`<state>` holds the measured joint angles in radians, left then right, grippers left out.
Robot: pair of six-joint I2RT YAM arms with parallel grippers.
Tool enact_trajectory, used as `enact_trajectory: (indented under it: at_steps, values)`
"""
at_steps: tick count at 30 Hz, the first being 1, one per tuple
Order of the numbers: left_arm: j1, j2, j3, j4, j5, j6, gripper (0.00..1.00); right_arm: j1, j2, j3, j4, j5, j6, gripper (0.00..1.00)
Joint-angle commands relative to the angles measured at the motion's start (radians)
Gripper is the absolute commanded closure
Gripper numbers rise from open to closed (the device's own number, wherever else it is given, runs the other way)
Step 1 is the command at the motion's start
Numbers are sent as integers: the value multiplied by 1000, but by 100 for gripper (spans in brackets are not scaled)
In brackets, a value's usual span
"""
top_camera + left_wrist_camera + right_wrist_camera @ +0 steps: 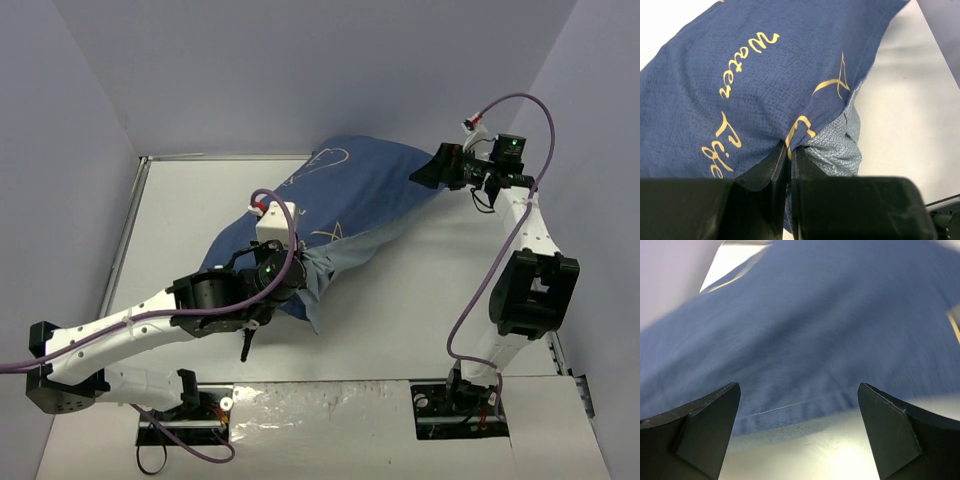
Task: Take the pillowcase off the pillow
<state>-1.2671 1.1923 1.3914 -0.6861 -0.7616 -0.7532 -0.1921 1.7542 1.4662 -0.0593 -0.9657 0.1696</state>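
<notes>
The dark blue pillowcase (345,195), printed with cream script, is held up by my left gripper, slanting above the table (420,300). The pillow is hidden inside it. My left gripper (300,265) sits at the pillowcase's near end. In the left wrist view the left gripper (788,150) is shut, pinching a fold of the pillowcase (765,85) beside a flap of its paler grey-blue side (840,145). My right gripper (425,172) hovers at the far right end. It stands open (797,390) just short of the pillowcase's hem (790,410), with nothing between the fingers.
Pale walls close in the table on the left, back and right. A metal rail (125,240) runs along the left edge. Both arm bases stand on a shiny plate (330,410) at the near edge.
</notes>
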Motion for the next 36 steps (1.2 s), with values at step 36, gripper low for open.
enact_trajectory:
  at_steps: [36]
  values:
    - [118,-145,164,-108,5,63,98,365,-165,-260,-3,407,-1654,0]
